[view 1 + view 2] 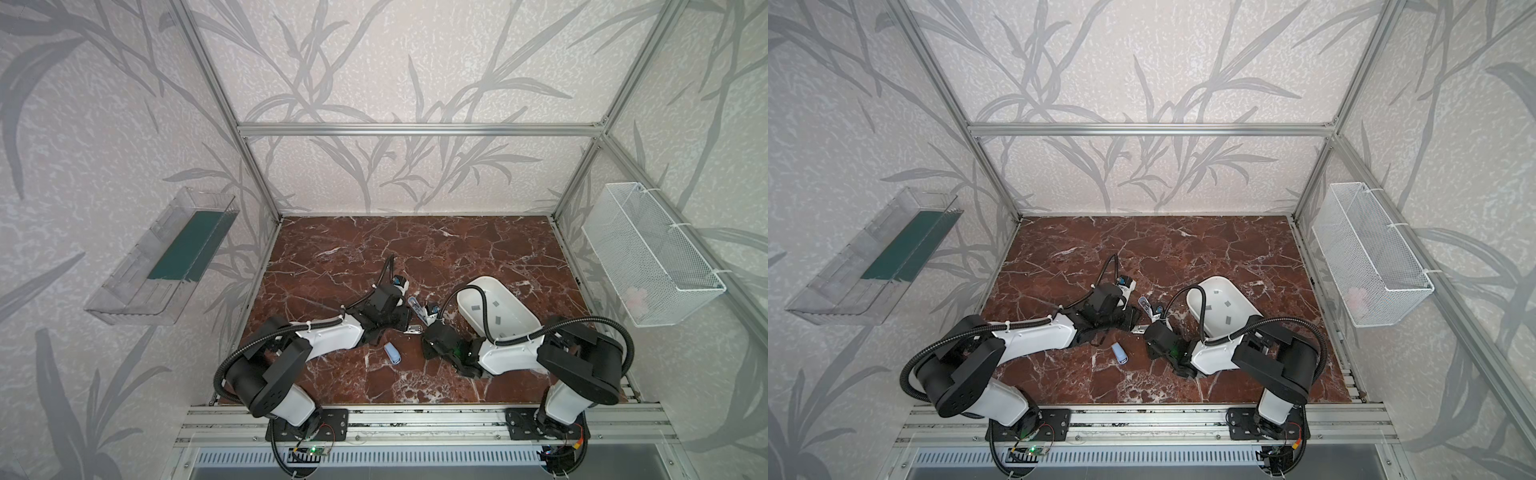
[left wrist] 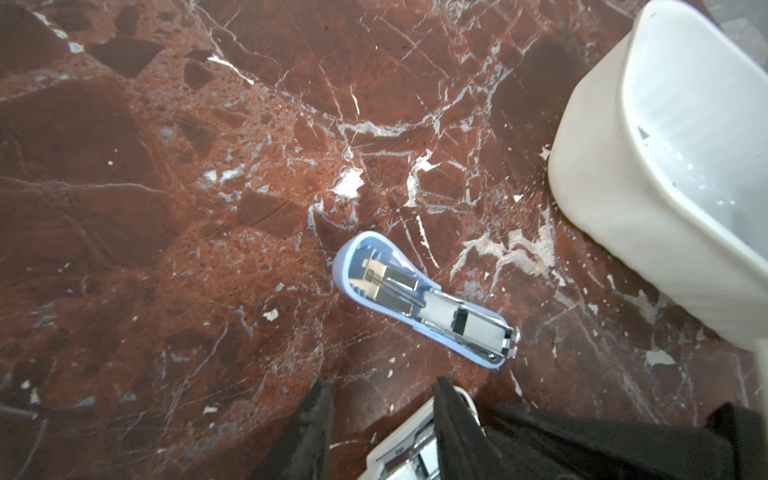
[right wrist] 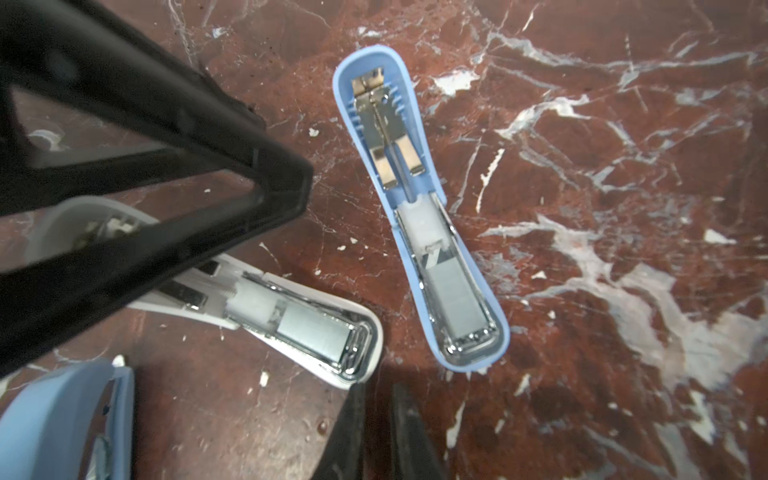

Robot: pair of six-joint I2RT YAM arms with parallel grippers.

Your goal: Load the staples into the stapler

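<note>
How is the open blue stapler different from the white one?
The open blue stapler has a pale blue shell; the white stapler has a white one. The blue one lies uncovered; a black finger of the left gripper crosses over the white one. Both lie open, grey staples in their trays.

Three staplers (image 3: 432, 249) (image 3: 316, 328) (image 3: 50, 419), one white tub (image 1: 517, 309)

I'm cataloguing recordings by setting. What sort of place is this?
Probably a robot lab cell, not an office: an aluminium frame encloses a marble-pattern tabletop, with a left arm and right arm bolted to a front rail.
</note>
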